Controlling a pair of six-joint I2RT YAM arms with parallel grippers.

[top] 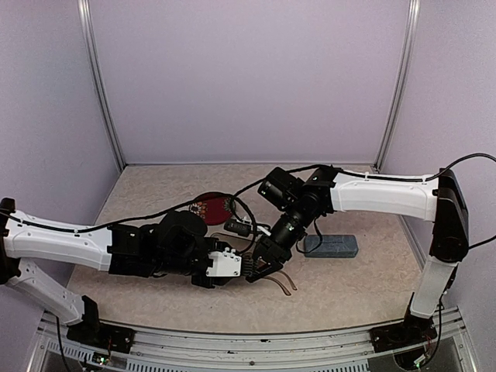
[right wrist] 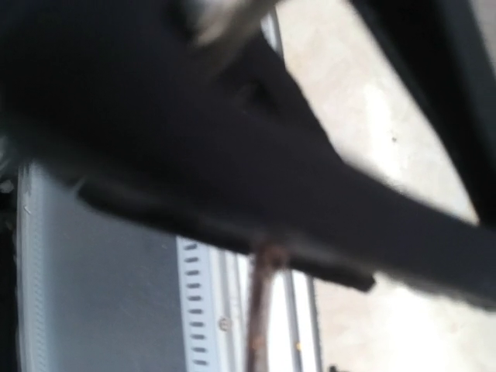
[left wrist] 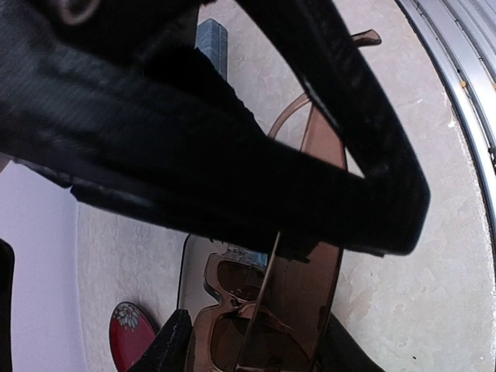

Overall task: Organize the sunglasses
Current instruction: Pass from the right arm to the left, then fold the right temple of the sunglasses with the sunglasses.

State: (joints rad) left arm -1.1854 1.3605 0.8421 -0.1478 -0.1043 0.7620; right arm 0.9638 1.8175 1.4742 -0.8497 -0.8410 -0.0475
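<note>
Left fingers (left wrist: 172, 349) are gripping the reddish-brown sunglasses (left wrist: 256, 310) mid-table (top: 349, 294); the right fingers' spread is unclear. The grey-blue case (top: 331, 246) is lying closed, further right.

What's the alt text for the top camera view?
Two robot arms meet at centre, left gripper and right gripper both at the brown sunglasses. A grey-blue case lies to their right, a red object behind.
</note>
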